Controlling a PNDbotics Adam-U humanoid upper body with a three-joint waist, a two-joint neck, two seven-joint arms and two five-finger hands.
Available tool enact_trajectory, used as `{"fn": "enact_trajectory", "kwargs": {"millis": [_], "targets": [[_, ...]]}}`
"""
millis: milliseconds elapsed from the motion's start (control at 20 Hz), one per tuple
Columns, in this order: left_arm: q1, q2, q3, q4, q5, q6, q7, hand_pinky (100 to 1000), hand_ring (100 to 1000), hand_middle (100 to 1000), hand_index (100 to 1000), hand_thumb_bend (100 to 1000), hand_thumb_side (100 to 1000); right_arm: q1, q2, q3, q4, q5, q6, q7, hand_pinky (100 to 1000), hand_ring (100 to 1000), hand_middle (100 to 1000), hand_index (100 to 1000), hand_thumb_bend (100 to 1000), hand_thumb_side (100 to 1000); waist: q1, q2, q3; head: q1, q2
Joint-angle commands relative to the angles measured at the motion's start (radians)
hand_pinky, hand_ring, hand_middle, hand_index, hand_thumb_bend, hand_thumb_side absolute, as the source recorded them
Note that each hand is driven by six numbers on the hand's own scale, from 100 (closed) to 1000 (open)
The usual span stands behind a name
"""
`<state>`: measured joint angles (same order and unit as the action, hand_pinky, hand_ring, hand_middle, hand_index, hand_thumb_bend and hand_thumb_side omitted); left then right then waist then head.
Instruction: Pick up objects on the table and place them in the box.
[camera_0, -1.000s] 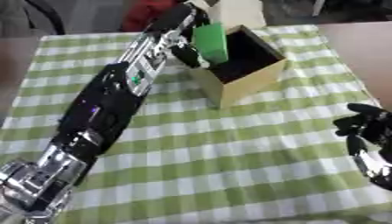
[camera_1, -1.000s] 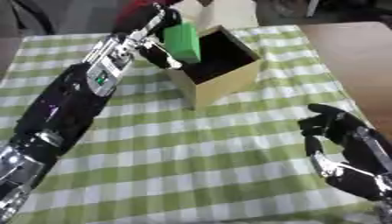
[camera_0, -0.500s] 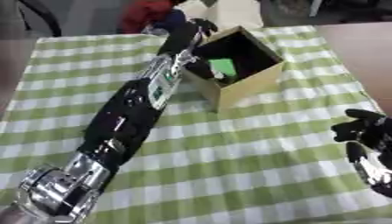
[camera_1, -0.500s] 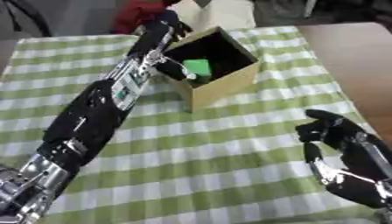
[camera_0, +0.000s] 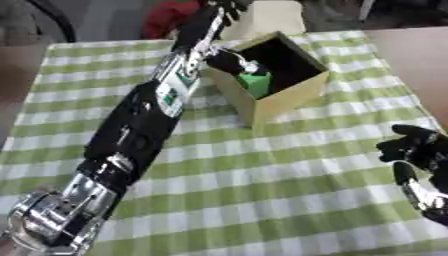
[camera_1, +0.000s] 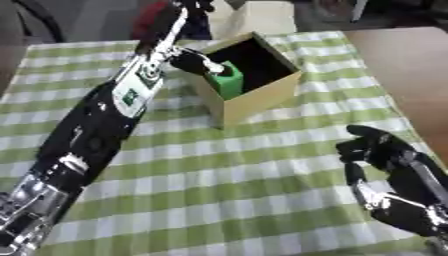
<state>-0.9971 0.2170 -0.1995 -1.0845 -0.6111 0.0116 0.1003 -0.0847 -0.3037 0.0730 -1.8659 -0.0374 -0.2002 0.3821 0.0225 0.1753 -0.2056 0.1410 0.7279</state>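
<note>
An open cardboard box (camera_0: 293, 95) stands on the green checked tablecloth (camera_0: 262, 165) at the back. A green block (camera_0: 256, 83) sits inside it, against the near left wall. My left arm stretches from the lower left up to the box. The left hand (camera_0: 229, 59) reaches over the left rim, its thumb over the top of the green block. Idle at the lower right is my right hand (camera_1: 383, 152), open with fingers pointing left, well away from the box.
A pale object stands beyond the table, behind the box. Bare brown tabletop (camera_0: 416, 55) shows to the right of the cloth. A red shape (camera_0: 166, 17) lies beyond the table's far edge.
The left hand has lowered the green block from above the box's rim down into the box. The right hand has hardly moved.
</note>
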Motion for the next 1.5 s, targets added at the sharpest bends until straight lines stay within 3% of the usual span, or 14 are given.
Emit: {"fn": "enact_trajectory", "kwargs": {"millis": [50, 300, 550, 950, 1150, 1500], "targets": [[0.017, 0.104, -0.009, -0.184, 0.167, 0.009, -0.022, 661, 651, 620, 787, 980, 254, 0.001, -0.015, -0.016, -0.008, 0.005, -0.002, -0.011, 708, 775, 613, 884, 100, 230, -0.004, -0.019, 0.009, -0.015, -0.007], [0.176, 0.246, 0.027, -0.471, 0.408, 0.077, -0.012, 649, 633, 600, 774, 943, 250, 0.011, -0.019, -0.029, -0.007, 0.011, -0.005, -0.026, 707, 774, 614, 884, 100, 226, -0.005, -0.025, 0.047, -0.038, 0.002], [0.379, 0.285, 0.074, -0.652, 0.530, 0.115, 0.024, 644, 626, 594, 774, 912, 270, 0.018, -0.024, -0.039, -0.011, 0.013, -0.007, -0.038, 707, 774, 614, 884, 100, 224, -0.006, -0.030, 0.076, -0.046, 0.018], [0.617, 0.159, 0.111, -0.731, 0.557, 0.105, 0.064, 626, 609, 575, 765, 828, 302, 0.027, -0.025, -0.051, -0.012, 0.015, -0.005, -0.053, 706, 774, 613, 884, 100, 232, -0.003, -0.030, 0.112, -0.037, 0.042], [0.684, 0.096, 0.123, -0.734, 0.554, 0.075, 0.074, 616, 598, 562, 760, 808, 313, 0.022, -0.021, -0.052, -0.012, 0.017, -0.003, -0.055, 706, 774, 613, 884, 100, 235, -0.003, -0.023, 0.121, -0.033, 0.042], [0.770, 0.061, 0.129, -0.732, 0.567, 0.053, 0.084, 609, 590, 554, 754, 797, 327, 0.018, -0.015, -0.053, -0.012, 0.018, -0.001, -0.058, 705, 773, 611, 884, 100, 237, -0.004, -0.016, 0.119, -0.034, 0.042]]}}
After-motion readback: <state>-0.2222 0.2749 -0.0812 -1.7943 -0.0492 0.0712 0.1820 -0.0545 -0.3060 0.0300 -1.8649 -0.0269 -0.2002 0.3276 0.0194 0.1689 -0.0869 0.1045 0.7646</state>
